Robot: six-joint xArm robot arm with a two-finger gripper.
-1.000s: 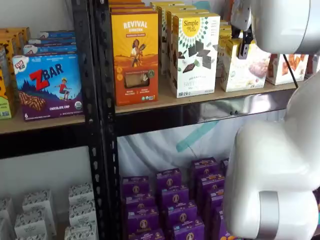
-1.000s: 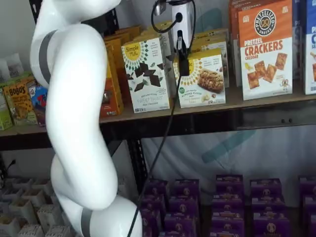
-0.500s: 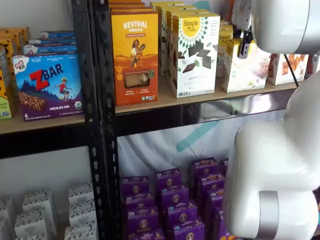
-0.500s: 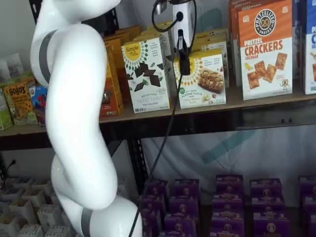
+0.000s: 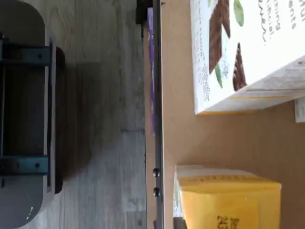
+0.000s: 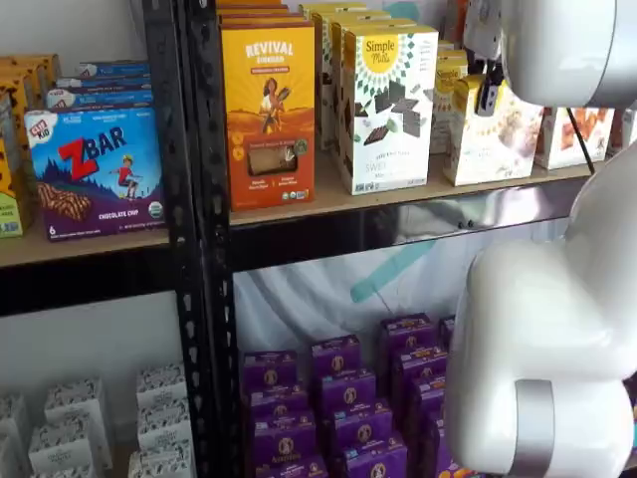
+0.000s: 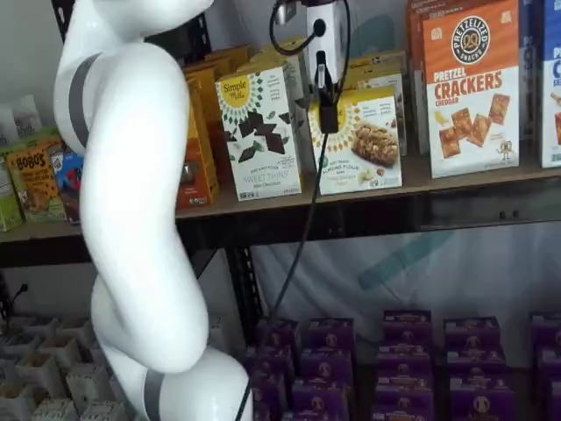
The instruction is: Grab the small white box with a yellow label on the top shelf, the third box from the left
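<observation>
Currently: fingers clenched on the short white carton, top shelf

Item one: my two-finger gripper [image 7: 325, 103], white body and black fingers, reaching down at the top front edge of the small white box [image 7: 361, 140], a short white Simple Mills carton with a yellow sunburst logo and tan-brown baked pieces pictured. My fingers are closed on that carton's upper edge; in a shelf view the same grip [image 6: 488, 97] shows at the carton [image 6: 495, 134].

Item two: the top shelf [image 7: 456, 178], a light tan wooden board with a dark metal front beam in a black steel rack. The carton's base is on this board, and it leans slightly.

Item three: just beside the carton, the taller white Simple Mills box with dark chocolate pieces [image 7: 259, 132].

Item four: on the carton's other side, an orange-topped pretzel crackers box [image 7: 471, 88], standing upright, apart from it
</observation>
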